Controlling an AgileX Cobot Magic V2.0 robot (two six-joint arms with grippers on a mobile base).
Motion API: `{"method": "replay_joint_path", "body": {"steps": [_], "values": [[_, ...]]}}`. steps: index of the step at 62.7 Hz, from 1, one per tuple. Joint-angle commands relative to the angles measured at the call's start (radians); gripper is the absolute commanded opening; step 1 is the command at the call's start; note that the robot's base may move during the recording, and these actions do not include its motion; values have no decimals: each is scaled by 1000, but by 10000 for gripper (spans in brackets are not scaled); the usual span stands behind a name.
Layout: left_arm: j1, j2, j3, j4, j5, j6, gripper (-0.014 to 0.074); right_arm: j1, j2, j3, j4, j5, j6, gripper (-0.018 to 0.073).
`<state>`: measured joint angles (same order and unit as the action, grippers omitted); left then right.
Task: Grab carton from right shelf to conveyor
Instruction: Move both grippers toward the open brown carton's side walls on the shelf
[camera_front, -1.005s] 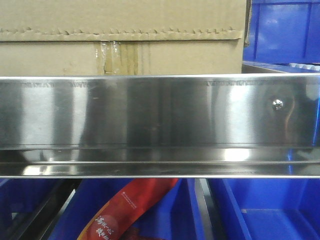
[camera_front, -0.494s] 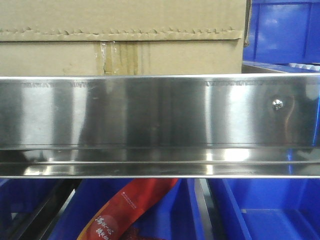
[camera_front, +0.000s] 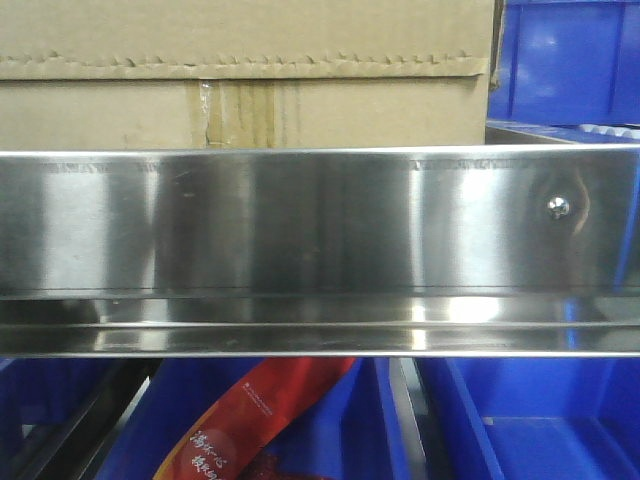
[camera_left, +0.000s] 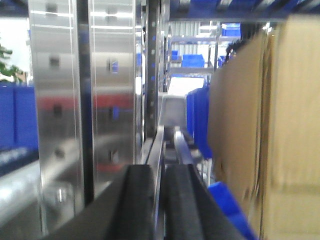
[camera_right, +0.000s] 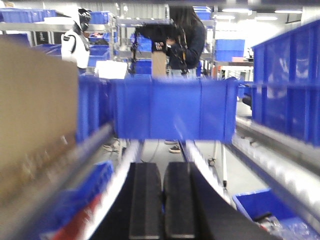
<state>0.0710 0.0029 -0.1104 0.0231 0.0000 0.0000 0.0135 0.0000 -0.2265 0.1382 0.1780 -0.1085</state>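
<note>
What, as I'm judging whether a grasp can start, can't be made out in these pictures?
Front view: the right shelf hides the foot of the carton; the frame cuts off its top and left side.
Left wrist view: the carton is blurred, its right side cut off.
Left wrist view: blur hides whether the left pincer is fully shut.

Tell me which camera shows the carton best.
The front-facing view: the carton faces it sharply, serrated flap and taped seam visible above the shelf rail. The left wrist view shows only a blurred side; the right wrist view, a blurred face at left.
</note>
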Motion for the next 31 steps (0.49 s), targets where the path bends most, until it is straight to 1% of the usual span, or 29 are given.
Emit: {"method": "replay_joint_path", "body": {"steps": [1,6,9,10,11,14,18,23,27,31], "values": [[4,-3,-120,45,101,0,148,0,15,-131,13,134,-5,25],[4,31,-240,80,216,0,256,0,64,-233,24,189,-5,162],[4,56,-296,80,267,0,300,0,109,-286,24,210,-5,293],[4,70,-321,80,286,0,318,0,121,-299,24,215,-5,324],[4,79,-336,80,296,0,329,0,139,-318,24,217,-5,370],[4,110,-384,78,311,0,356,0,179,-352,24,217,-5,465],[-9,148,-431,67,304,0,381,0,231,-383,24,217,-5,573],[-33,199,-472,59,319,0,403,0,277,-393,20,202,-5,564],[-49,248,-506,59,362,0,421,2,309,-393,24,149,-5,559],[-67,300,-550,57,427,0,440,4,341,-417,50,148,-5,559]]}}
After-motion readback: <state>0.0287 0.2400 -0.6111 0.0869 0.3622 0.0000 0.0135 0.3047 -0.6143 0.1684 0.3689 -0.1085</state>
